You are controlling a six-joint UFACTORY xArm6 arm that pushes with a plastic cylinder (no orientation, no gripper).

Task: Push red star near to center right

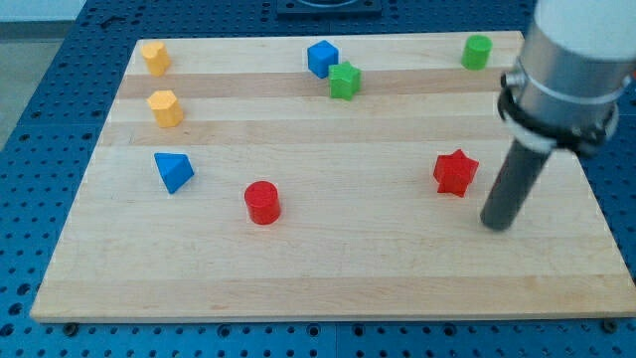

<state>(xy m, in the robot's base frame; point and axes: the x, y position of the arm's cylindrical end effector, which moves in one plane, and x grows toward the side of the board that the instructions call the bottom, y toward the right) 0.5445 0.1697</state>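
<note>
The red star [455, 172] lies on the wooden board [328, 268] at the view's right, a little below mid-height. My tip [496, 225] rests on the board just to the right of the star and slightly below it, a small gap apart. The dark rod rises from it to the arm's grey body [566, 70] at the view's upper right.
A red cylinder [262, 202] sits left of centre. A blue triangular block [174, 170] lies at the left. Two yellow blocks [154, 57] [165, 107] sit at the upper left. A blue cube [322, 58], a green star [345, 81] and a green cylinder [477, 51] lie along the top.
</note>
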